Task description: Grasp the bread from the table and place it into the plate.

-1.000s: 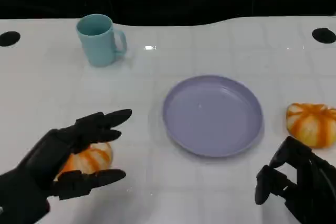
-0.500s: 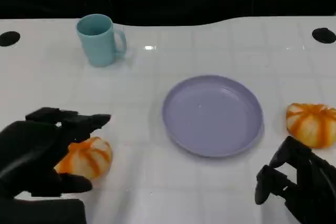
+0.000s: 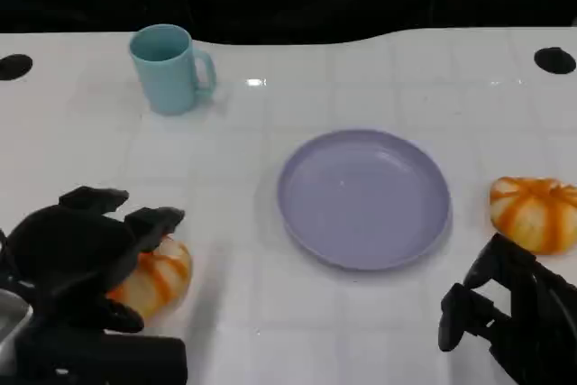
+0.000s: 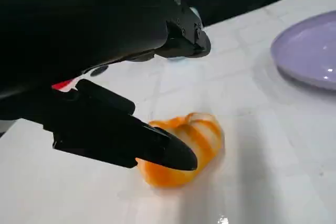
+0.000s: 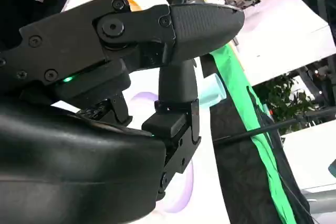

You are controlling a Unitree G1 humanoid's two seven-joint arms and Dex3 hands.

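Here we judge the bread (image 3: 155,275) light, soft and squashable, best cupped gently round its sides by our spread, empty left hand (image 3: 81,254) above it.

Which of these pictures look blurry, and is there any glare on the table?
Head view: mostly sharp, with a small bright glare spot on the table beside the mug. Left wrist view: the bread looks soft, and the left hand up close is a dark mass. Right wrist view: the right hand is sharp, the background overexposed.
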